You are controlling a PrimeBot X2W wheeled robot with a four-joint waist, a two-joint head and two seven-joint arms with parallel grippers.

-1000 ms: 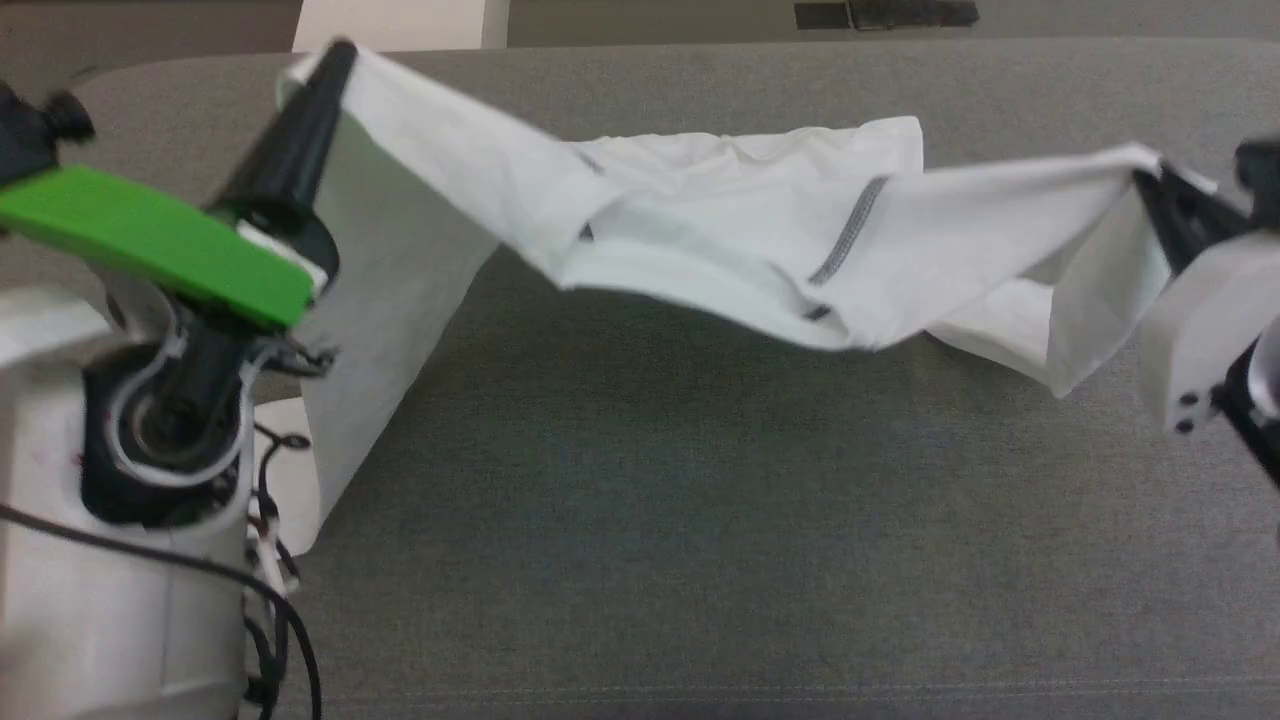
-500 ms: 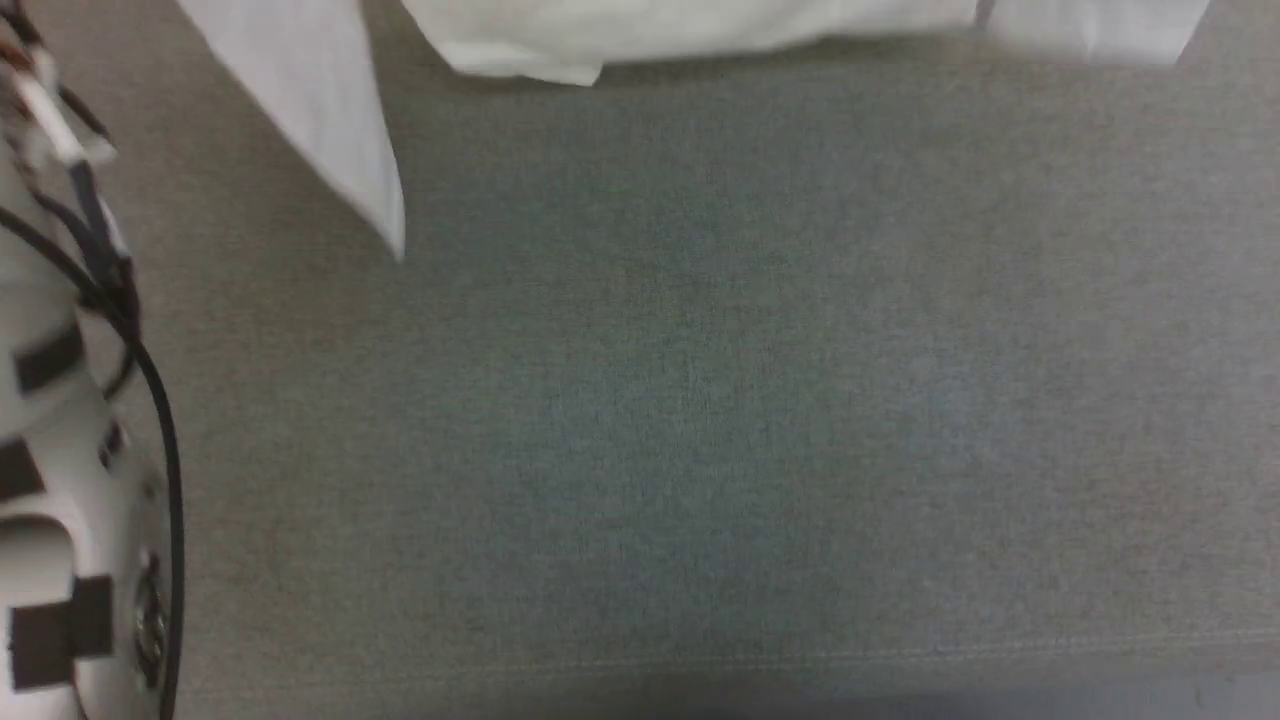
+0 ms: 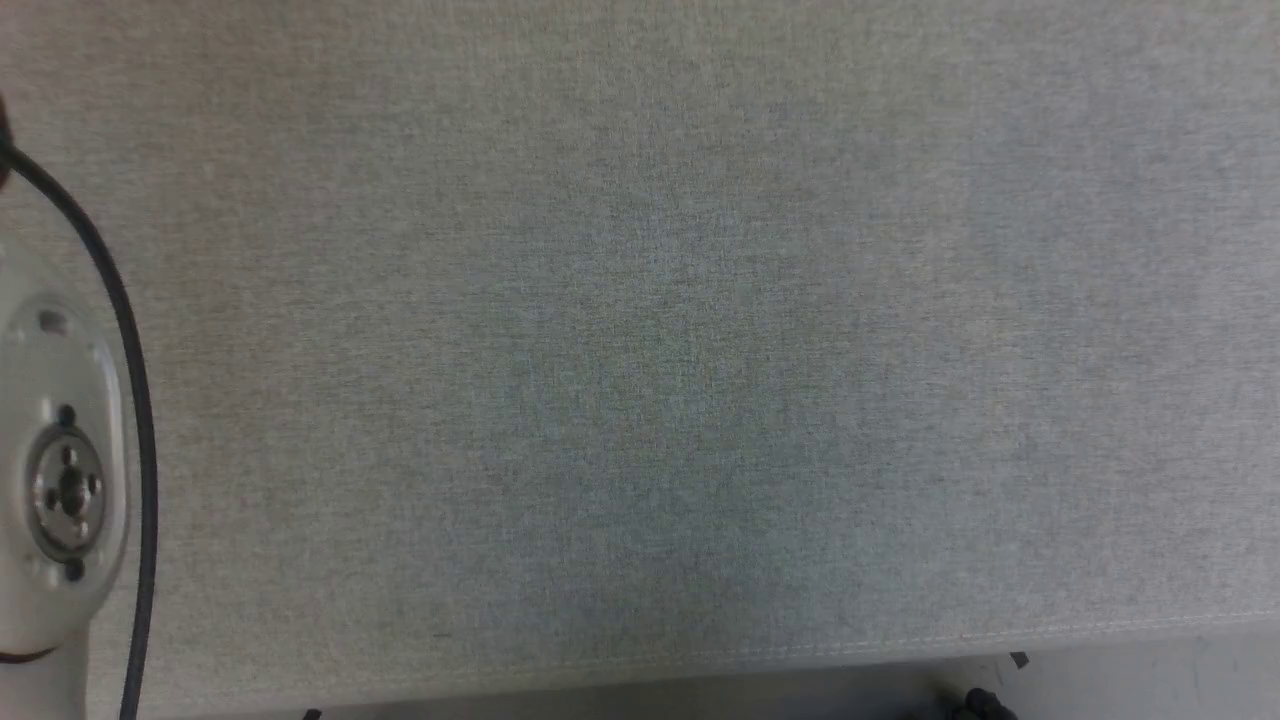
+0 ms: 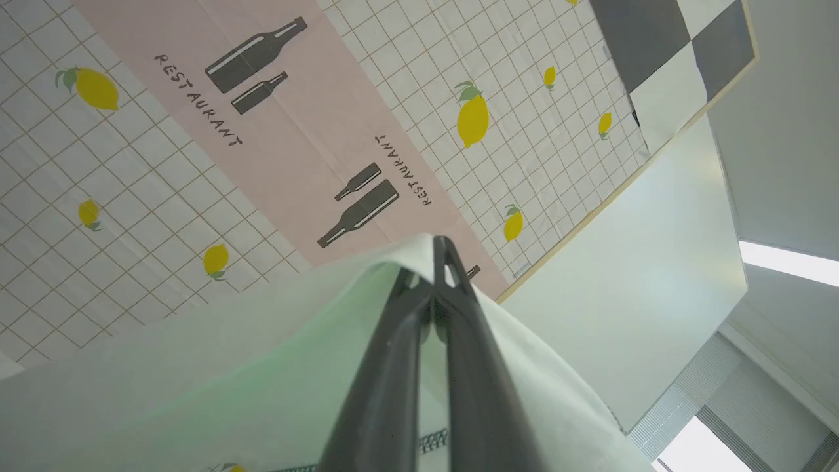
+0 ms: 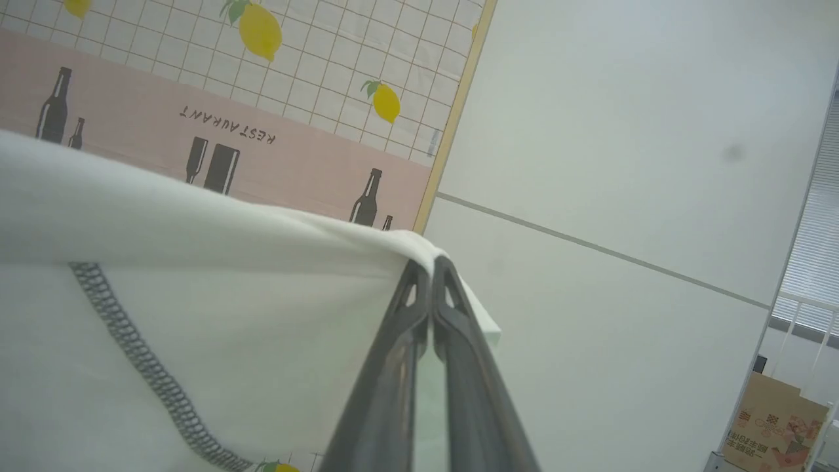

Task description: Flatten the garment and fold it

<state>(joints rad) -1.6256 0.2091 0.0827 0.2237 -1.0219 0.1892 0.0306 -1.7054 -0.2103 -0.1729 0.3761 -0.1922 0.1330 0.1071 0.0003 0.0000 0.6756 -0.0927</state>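
The white garment (image 4: pixel 196 387) drapes over my left gripper (image 4: pixel 438 252), whose dark fingers are shut on a fold of its thin fabric, pointing up toward a wall. In the right wrist view the garment (image 5: pixel 229 328) hangs to the left with a line of dark grey zigzag stitching (image 5: pixel 141 367), and my right gripper (image 5: pixel 431 265) is shut on its top edge. The head view looks straight down at the bare grey fabric table (image 3: pixel 640 340), with a pale joint of my left arm (image 3: pixel 60 480) and a black cable (image 3: pixel 130 400) at the left edge.
A wall covering with lemons, bottles and the word RESTAURANT (image 4: pixel 262 131) lies beyond both grippers, next to a plain white wall (image 5: pixel 623 164). A cardboard box (image 5: pixel 773 419) stands at the lower right. The table's front edge (image 3: pixel 800 655) runs along the bottom of the head view.
My arms have lifted and swung away, so the garment and both grippers have slid out of the head view's top edge. Earlier the garment was stretched between both shut grippers above the table.
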